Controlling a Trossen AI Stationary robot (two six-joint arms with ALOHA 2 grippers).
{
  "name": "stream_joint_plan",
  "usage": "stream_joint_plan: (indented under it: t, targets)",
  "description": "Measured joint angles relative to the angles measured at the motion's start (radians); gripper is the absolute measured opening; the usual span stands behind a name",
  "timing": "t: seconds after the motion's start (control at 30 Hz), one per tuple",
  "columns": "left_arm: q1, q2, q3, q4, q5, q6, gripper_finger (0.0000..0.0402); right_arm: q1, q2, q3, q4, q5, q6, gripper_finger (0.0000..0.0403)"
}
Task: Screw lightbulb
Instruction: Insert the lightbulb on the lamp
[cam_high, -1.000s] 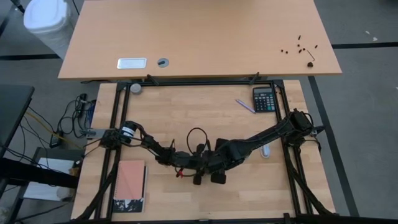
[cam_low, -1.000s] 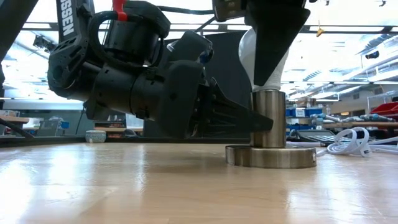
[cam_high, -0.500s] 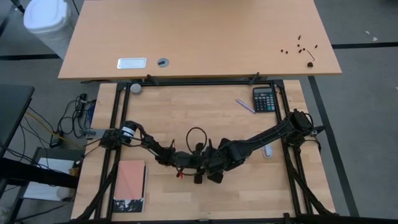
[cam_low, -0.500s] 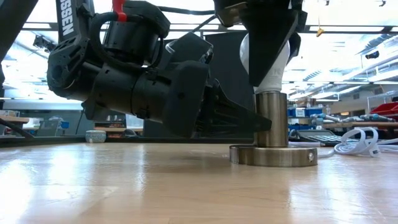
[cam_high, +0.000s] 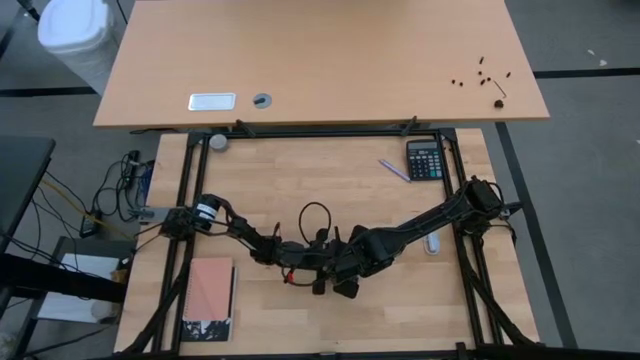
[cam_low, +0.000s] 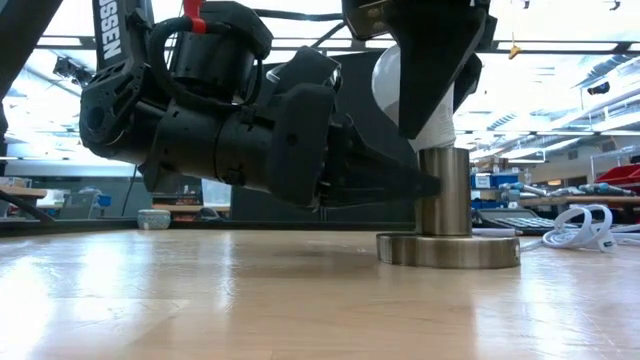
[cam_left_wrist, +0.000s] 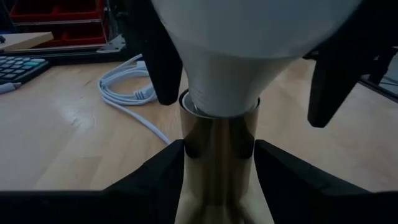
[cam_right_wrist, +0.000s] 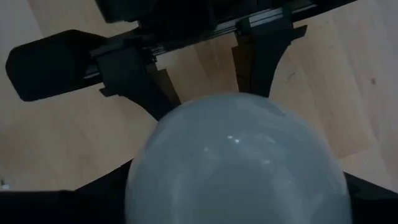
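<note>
Low view shows the metal socket (cam_low: 447, 215) slightly more to the right than a second ago. The right gripper (cam_low: 428, 70) hides much of the lightbulb (cam_low: 392, 82); its fingers flank the globe from above, grip unclear. The bulb's neck sits in the socket, whose stem the left gripper (cam_left_wrist: 219, 165) clamps.

Lab: storage bins (cam_low: 600, 187), workbenches (cam_low: 30, 192).

Both arms meet at mid-worktop: the left gripper (cam_low: 425, 187) lies level, fingers (cam_left_wrist: 152, 180) clamped on the socket's post; the right gripper (cam_low: 428, 85) points straight down, its fingers (cam_left_wrist: 329, 74) flanking the lightbulb (cam_left_wrist: 249, 43).
</note>
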Motion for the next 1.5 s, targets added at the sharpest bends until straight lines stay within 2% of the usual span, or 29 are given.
stream_joint_plan:
  t: [0.2, 0.43, 0.87, 1.5]
  targets:
    - [0.0, 0.0, 0.0, -0.001, 0.004, 0.0, 0.0198, -0.001, -0.007, 0.008, -0.018, -0.002, 0.0, 0.0288]
    - [-0.001, 0.0, 0.001, -0.001, 0.007, 0.0, 0.0198, -0.001, -0.008, 0.076, -0.147, -0.007, 0.0, 0.0288]
    - [-0.001, 0.0, 0.001, -0.006, 0.01, 0.0, 0.0198, 0.023, -0.01, 0.081, -0.195, -0.022, 0.026, 0.0288]
    - [-0.002, 0.0, 0.001, -0.011, 0.01, 0.0, 0.0198, -0.015, -0.01, 0.077, -0.206, -0.032, -0.101, 0.0291]
